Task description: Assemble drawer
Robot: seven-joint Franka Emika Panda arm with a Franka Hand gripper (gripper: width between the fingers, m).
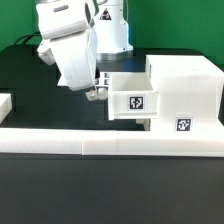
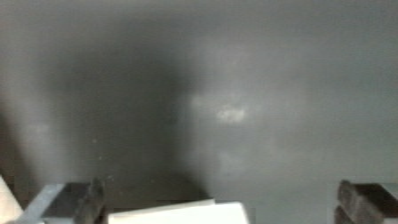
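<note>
The white drawer casing (image 1: 185,80) stands at the exterior view's right. A white tray (image 1: 130,98) with a square tag sticks out of its upper slot toward the exterior view's left. A second tag (image 1: 183,124) shows low on the casing's front. My gripper (image 1: 97,90) hangs at the tray's outer end, close to it. In the wrist view both fingers (image 2: 71,202) stand wide apart and open. A white corner of the tray (image 2: 178,214) lies between them, and I see no pad pressing on it.
The long low white wall (image 1: 110,145) runs across the front of the black table. A white piece (image 1: 4,103) shows at the exterior view's left edge. The arm's white body (image 1: 70,40) rises behind the tray.
</note>
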